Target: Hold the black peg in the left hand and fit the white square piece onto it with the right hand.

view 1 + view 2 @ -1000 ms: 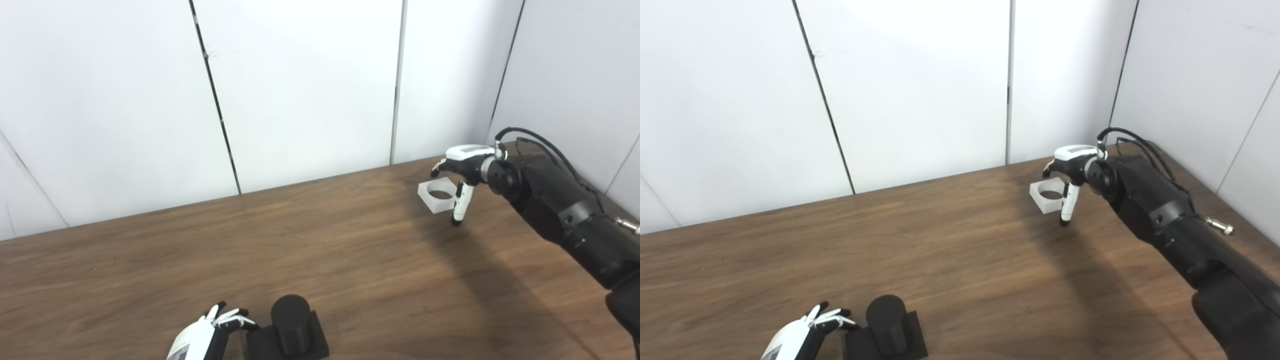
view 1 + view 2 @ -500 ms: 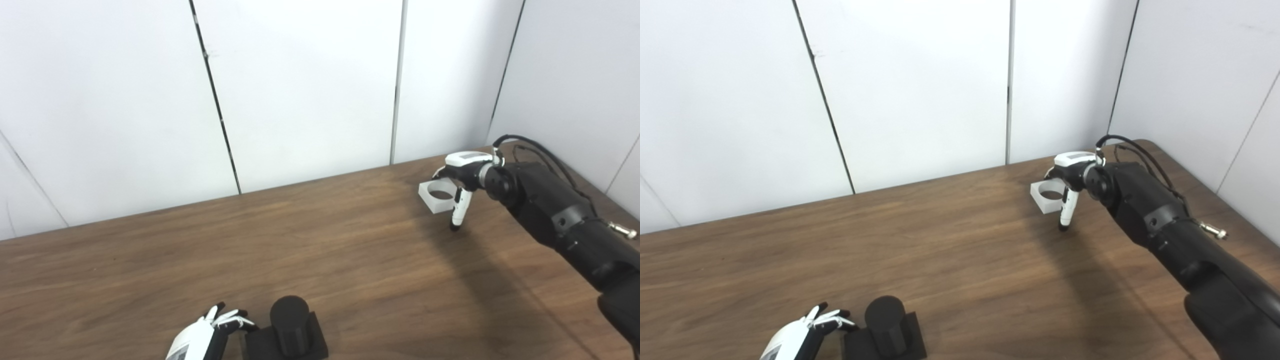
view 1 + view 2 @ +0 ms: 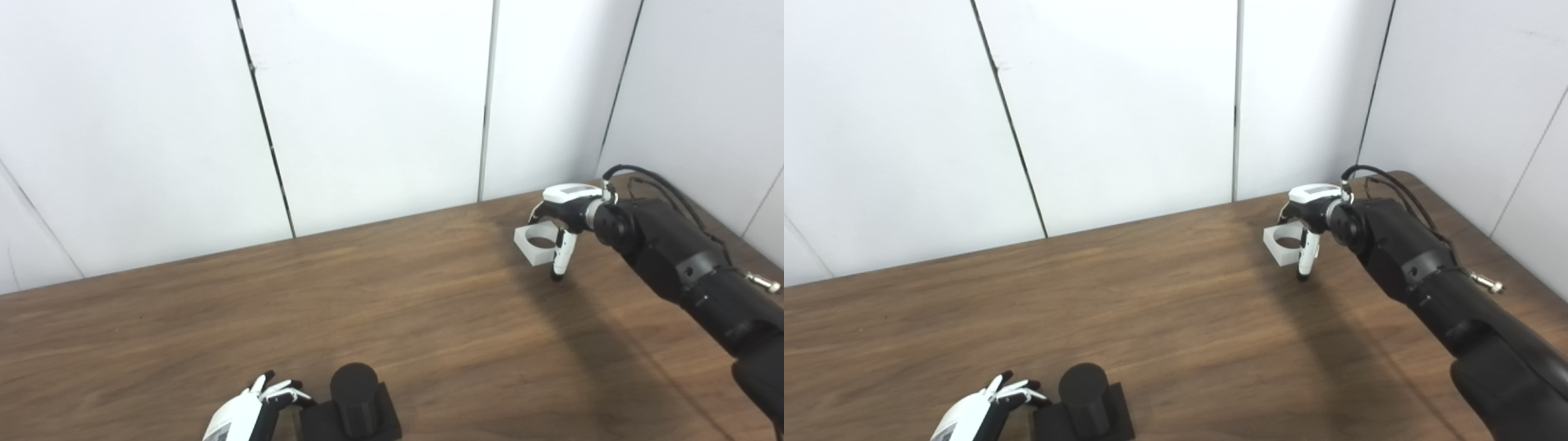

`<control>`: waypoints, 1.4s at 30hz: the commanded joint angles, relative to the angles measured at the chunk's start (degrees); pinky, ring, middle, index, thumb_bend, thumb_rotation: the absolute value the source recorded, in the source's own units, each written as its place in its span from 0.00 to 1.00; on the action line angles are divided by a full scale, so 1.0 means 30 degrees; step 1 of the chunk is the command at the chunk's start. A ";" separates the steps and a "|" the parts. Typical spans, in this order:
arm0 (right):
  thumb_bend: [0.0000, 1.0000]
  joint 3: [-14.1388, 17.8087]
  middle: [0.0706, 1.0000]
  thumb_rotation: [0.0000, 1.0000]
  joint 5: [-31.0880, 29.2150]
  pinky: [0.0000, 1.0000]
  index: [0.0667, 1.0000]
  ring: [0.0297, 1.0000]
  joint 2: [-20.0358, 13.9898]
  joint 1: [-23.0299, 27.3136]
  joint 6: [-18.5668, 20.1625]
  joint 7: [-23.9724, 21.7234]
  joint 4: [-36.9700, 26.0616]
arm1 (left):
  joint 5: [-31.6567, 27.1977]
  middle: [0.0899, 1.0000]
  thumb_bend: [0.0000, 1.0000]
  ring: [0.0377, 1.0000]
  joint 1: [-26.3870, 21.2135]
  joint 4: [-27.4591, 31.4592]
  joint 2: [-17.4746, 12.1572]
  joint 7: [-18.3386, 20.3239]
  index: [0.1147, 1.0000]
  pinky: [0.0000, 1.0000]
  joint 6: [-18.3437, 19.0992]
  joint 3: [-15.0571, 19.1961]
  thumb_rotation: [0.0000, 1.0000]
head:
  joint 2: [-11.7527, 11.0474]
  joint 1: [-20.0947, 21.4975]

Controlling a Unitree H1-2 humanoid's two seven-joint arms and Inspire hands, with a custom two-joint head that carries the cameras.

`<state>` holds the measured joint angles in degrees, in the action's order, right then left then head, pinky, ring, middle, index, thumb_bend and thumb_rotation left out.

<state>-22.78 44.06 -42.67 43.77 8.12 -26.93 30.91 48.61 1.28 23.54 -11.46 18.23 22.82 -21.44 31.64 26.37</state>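
Clearly early: the right hand (image 3: 563,211) was still closing on the white piece (image 3: 538,243) at two o'clock; the left hand (image 3: 257,410), loosely spread, hadn't grasped the peg (image 3: 354,392).

Surface: dark brown wood-grain table (image 3: 380,294), set against white wall panels.
Near edge: black cylindrical peg on a square black base (image 3: 354,405), upright.
Far right corner: white square piece with round hole (image 3: 537,244), flat.
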 commanded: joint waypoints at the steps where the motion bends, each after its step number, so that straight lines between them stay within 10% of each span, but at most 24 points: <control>1: 0.88 0.0429 0.88 0.15 -0.0056 0.90 0.71 0.97 -0.0507 0.0650 -0.0419 0.0757 -0.0358 | 0.0763 0.85 0.51 1.00 0.0753 -0.0474 -0.0524 0.0865 0.42 1.00 0.0720 -0.0112 0.08 | 0.0005 0.0006; 7: 0.85 0.0457 0.84 0.13 -0.0053 0.87 0.60 0.94 -0.0358 0.0483 -0.0799 0.1399 -0.0101 | 0.0717 0.84 0.51 1.00 0.0796 -0.0403 -0.0480 0.0805 0.42 1.00 0.0679 -0.0101 0.08 | 0.0073 -0.0069; 8: 0.66 0.0470 0.83 0.13 -0.0071 0.86 0.52 0.93 -0.0348 0.0456 -0.0923 0.1534 -0.0057 | 0.0716 0.84 0.51 1.00 0.0801 -0.0399 -0.0477 0.0800 0.42 1.00 0.0675 -0.0099 0.08 | 0.0073 -0.0069; 11: 0.54 0.0610 0.79 0.13 -0.0253 0.84 0.46 0.90 -0.0323 0.0345 -0.1575 0.2246 0.0195 | 0.0702 0.84 0.51 1.00 0.0825 -0.0383 -0.0432 0.0800 0.42 1.00 0.0708 -0.0098 0.08 | 0.0050 -0.0111; 30: 0.52 0.0652 0.79 0.13 -0.0390 0.85 0.45 0.90 -0.0553 -0.0013 -0.2044 0.2398 0.0045 | 0.1147 0.84 0.51 1.00 0.0710 -0.0088 -0.0061 0.1419 0.42 1.00 0.1153 -0.0145 0.08 | 0.0318 -0.0365; 42: 0.52 0.1099 0.80 0.13 -0.0249 1.00 0.45 0.89 -0.0804 0.0178 0.3023 -0.4653 -0.8265 | 0.1397 0.84 0.51 1.00 0.0347 -0.0132 0.0248 0.1613 0.42 1.00 0.1097 -0.0149 0.08 | 0.1800 -0.2344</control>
<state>-21.22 44.10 -43.59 41.09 14.98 -38.77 9.50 51.10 1.19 24.55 -9.86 20.35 24.19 -21.40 36.99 19.26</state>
